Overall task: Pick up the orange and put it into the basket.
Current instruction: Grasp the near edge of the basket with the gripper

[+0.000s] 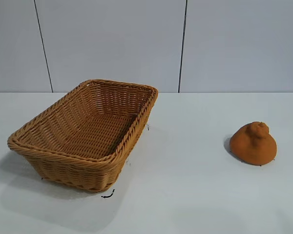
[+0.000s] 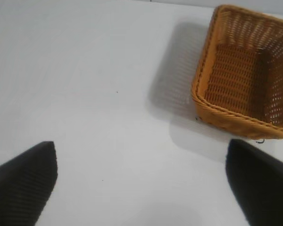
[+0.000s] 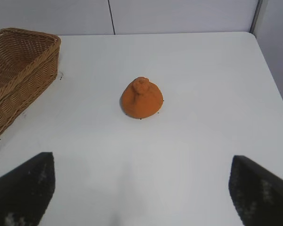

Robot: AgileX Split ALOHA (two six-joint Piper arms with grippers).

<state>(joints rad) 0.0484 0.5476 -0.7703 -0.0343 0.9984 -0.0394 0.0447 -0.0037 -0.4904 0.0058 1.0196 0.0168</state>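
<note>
left pincer [image 2: 141,188] spread wide, angled down near basket [image 2: 226,110].

One orange [image 1: 254,144] sits on the bench [image 1: 185,195], ahead of the right gripper [image 3: 141,188] and centred between its two dark fingers [image 3: 23,188]. One basket [image 1: 63,156] stands there too, ahead of the left gripper [image 2: 141,183] and off to one side. Two grippers show, each with two fingers spread wide and nothing between them.
</note>
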